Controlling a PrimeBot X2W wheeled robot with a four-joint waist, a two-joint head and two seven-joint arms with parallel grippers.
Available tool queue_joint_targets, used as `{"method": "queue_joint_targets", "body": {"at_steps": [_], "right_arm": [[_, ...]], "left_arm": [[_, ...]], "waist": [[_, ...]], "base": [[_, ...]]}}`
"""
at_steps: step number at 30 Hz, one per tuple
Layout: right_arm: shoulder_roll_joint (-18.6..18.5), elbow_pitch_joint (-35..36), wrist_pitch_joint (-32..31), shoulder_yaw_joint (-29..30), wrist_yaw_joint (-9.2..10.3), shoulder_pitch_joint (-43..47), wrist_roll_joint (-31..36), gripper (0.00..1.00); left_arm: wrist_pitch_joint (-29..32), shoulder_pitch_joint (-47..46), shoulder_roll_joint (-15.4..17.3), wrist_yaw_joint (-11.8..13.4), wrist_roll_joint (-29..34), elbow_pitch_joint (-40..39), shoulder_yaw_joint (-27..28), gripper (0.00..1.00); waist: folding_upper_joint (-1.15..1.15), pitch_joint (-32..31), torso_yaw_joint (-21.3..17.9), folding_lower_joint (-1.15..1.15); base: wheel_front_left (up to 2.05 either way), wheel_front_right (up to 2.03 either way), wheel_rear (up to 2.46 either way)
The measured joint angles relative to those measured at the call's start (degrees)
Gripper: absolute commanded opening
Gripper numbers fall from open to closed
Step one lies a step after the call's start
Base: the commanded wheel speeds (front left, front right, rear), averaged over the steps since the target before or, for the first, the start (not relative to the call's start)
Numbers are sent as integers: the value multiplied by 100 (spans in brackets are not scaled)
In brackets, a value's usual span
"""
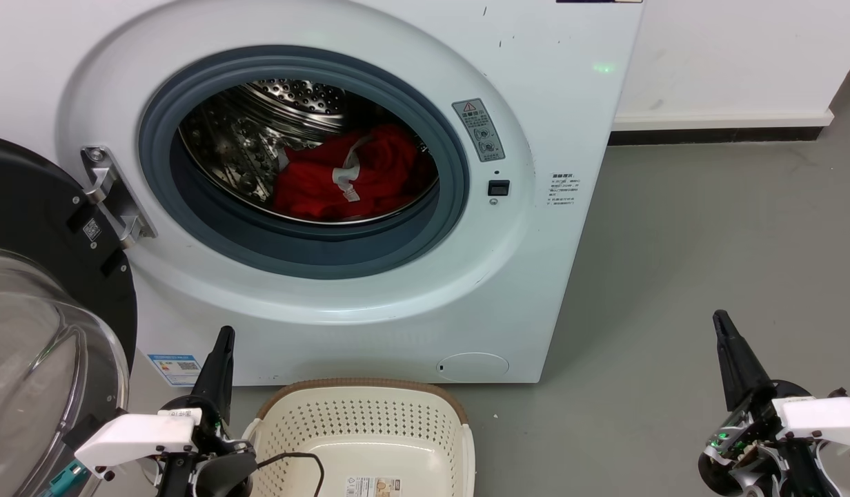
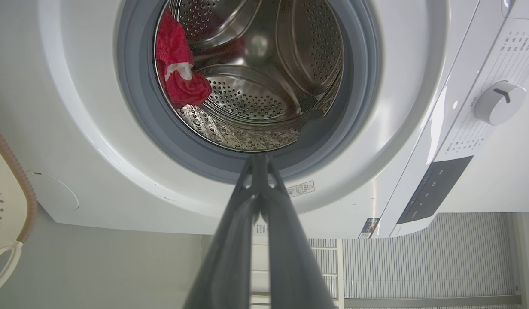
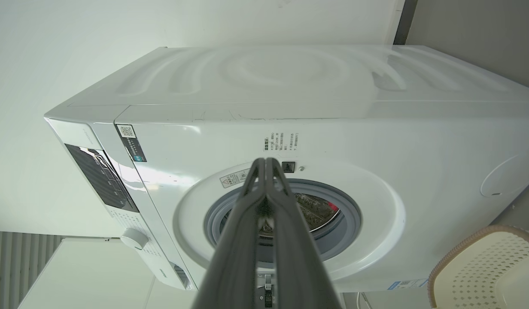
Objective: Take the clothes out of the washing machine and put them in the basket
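Observation:
The white washing machine [image 1: 549,103] stands with its black-rimmed glass door [image 1: 45,324] swung open to the left. Red clothes [image 1: 349,181] with a white strip lie in the steel drum, also visible as clothes [image 2: 176,73] in the left wrist view. A cream basket [image 1: 370,428] with a brown rim sits on the floor just below the washer, holding nothing but a label. My left gripper [image 1: 225,336] is shut and empty, low beside the basket's left side. My right gripper [image 1: 722,319] is shut and empty, far right over the floor.
Grey floor [image 1: 708,241] stretches to the right of the washer up to a white wall with a dark baseboard [image 1: 722,134]. A black cable [image 1: 294,459] from my left arm hangs over the basket's near left edge. The open door crowds the left side.

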State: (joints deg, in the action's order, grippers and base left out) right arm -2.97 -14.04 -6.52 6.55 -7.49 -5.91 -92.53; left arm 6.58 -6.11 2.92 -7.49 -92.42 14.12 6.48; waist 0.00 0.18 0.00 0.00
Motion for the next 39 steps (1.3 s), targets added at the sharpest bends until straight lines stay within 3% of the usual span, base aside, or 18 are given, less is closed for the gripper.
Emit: {"method": "queue_joint_targets", "body": {"at_steps": [27,28,39], "right_arm": [[0,0,0,0,-1,-1,0,0],[0,0,0,0,0,-1,0,100],[15,96,254,-164,0,182,85,100]], "left_arm": [[0,0,0,0,0,0,0,0],[0,0,0,0,0,0,0,100],[-253,129,-15,1,48,34,-282,100]], "waist": [[0,0,0,0],[0,0,0,0],[0,4,-3,0]], "base": [[0,0,0],[0,0,0],[0,0,0]]}}
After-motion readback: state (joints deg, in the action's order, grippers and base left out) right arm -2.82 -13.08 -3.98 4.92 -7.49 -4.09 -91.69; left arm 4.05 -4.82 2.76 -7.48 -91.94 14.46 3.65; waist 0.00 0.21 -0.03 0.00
